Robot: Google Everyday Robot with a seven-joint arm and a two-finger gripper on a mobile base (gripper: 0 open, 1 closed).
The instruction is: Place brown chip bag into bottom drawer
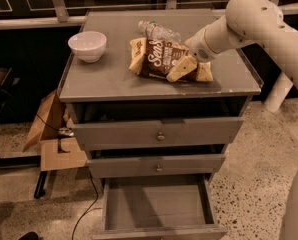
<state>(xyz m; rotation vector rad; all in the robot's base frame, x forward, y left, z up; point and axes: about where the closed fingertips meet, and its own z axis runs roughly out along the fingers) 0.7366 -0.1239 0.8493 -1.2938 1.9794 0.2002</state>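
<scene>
Grey cabinet top (pixel 109 79) bears bowl (pixel 87 45), bottle (pixel 159 31), brown chip bag (pixel 156 59) under claw (pixel 181 68).
</scene>
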